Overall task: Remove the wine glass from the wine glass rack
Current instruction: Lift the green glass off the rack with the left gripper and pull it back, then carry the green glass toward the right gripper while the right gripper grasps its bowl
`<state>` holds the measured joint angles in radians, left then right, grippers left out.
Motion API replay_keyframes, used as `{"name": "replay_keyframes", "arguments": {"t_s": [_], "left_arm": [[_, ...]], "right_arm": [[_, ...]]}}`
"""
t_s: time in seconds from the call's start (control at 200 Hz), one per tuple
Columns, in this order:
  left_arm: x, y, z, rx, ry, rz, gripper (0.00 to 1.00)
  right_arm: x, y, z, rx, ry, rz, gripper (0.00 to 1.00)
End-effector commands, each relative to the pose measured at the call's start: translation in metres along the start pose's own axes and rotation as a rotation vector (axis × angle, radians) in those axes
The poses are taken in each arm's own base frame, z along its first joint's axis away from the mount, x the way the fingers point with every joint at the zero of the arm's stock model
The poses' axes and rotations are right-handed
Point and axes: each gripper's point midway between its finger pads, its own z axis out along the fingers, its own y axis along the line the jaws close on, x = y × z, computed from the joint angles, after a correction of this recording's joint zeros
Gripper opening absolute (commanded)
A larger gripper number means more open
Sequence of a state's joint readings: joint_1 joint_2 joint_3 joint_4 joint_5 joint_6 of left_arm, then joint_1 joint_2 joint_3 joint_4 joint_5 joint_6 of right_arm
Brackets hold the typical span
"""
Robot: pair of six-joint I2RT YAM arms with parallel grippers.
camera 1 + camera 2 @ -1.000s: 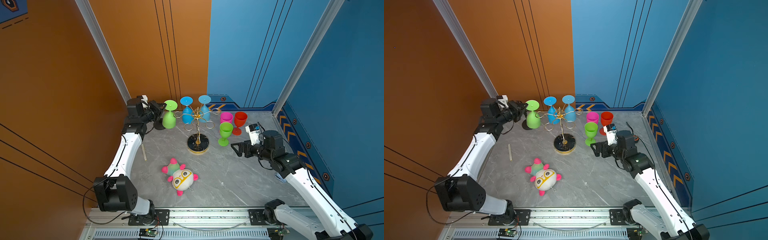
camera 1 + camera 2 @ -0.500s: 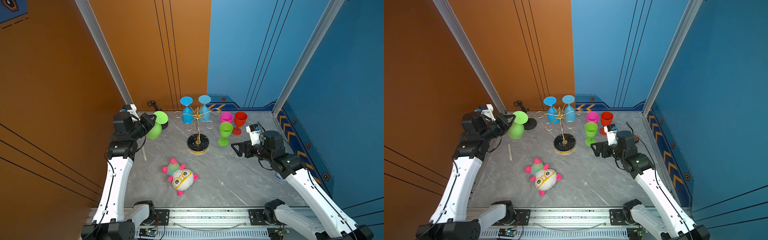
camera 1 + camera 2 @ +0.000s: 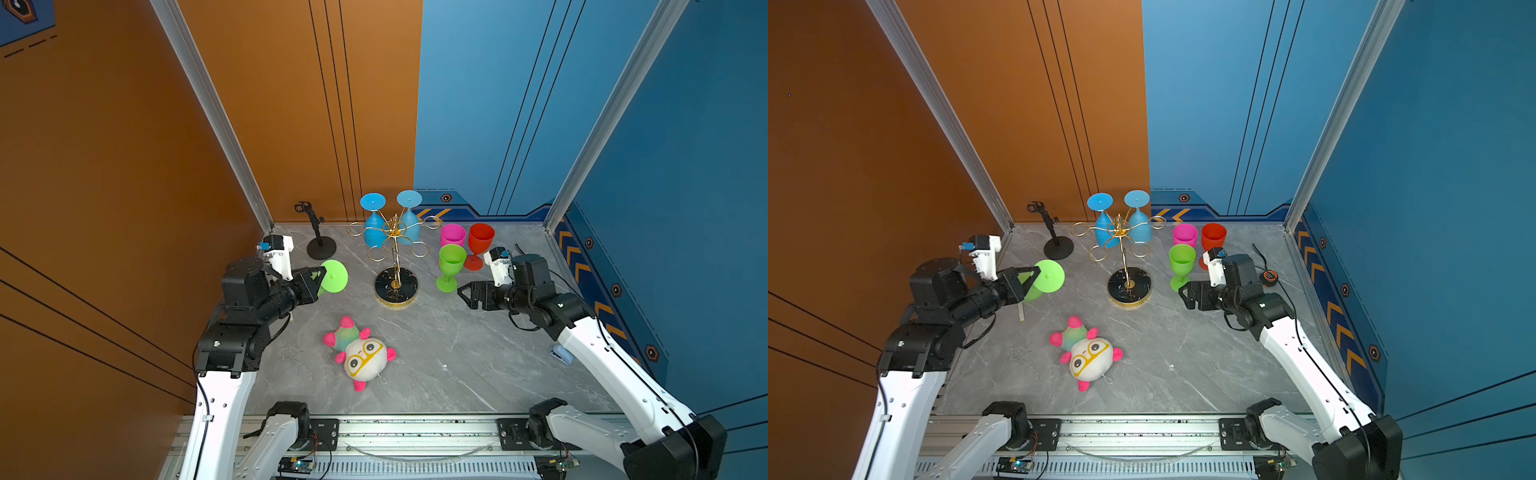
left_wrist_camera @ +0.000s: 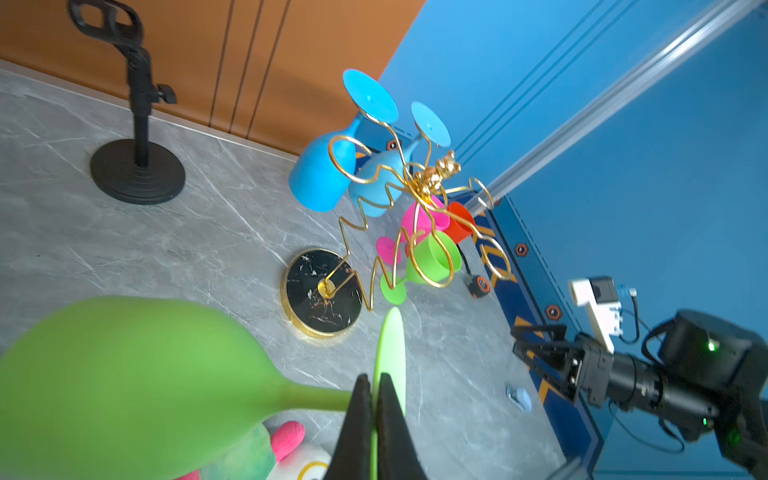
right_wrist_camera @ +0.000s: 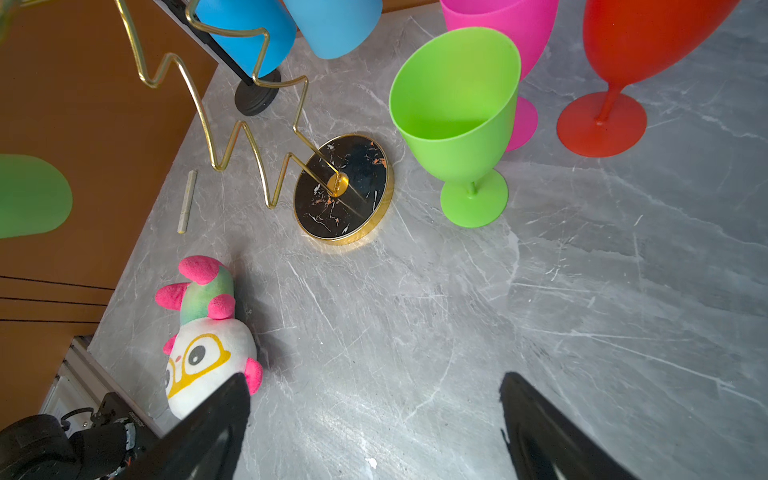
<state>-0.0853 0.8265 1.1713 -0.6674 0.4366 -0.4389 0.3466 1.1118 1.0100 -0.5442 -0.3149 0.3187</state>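
Your left pincer (image 3: 321,276) is clamped tight on the round foot of the lime-green plastic wine glass (image 3: 336,275), held tilted left of centre, well apart from the thin gold wire wine glass rack (image 3: 395,253) at mid-frame, while your right pincer (image 3: 464,293) gapes wide, empty.

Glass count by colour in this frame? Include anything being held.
Blue glasses: 2, hanging on the wine glass rack
Green: 2, the held green glass in the left gripper and the standing green glass
Pink glass: 1
Red glass: 1
Total: 6
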Motion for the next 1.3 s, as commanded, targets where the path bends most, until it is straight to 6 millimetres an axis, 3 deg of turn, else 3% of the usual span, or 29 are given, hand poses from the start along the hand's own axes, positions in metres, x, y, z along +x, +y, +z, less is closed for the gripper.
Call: {"name": "replay_keyframes", "arguments": {"t_s": [0.0,0.245,0.556,0.851,0.991,1.086,1.296], "left_arm": [[0.03,-0.017,0.003,0.083,0.102,0.111,0.0],[0.076,-0.071,0.005,0.272,0.23,0.33,0.0],[0.138,-0.112,0.024,0.332,0.309,0.727,0.0],[0.191,-0.156,0.043,0.469,0.281,1.139,0.0],[0.212,-0.158,0.046,0.521,0.248,1.352,0.0],[0.237,-0.143,0.049,0.543,0.267,1.522,0.0],[0.263,-0.113,0.059,0.49,0.252,1.867,0.0]], "right_arm": [[-0.001,-0.003,-0.002,0.025,0.018,0.044,0.94],[0.003,-0.008,0.004,0.044,0.06,0.065,0.95],[0.01,-0.024,0.013,0.124,0.142,0.074,0.94],[0.007,-0.018,0.013,0.11,0.2,0.057,0.93],[0.002,-0.008,0.01,0.065,0.204,0.059,0.91],[-0.002,-0.001,0.009,0.028,0.202,0.066,0.9],[-0.017,0.016,0.003,-0.045,0.192,0.068,0.87]]}}
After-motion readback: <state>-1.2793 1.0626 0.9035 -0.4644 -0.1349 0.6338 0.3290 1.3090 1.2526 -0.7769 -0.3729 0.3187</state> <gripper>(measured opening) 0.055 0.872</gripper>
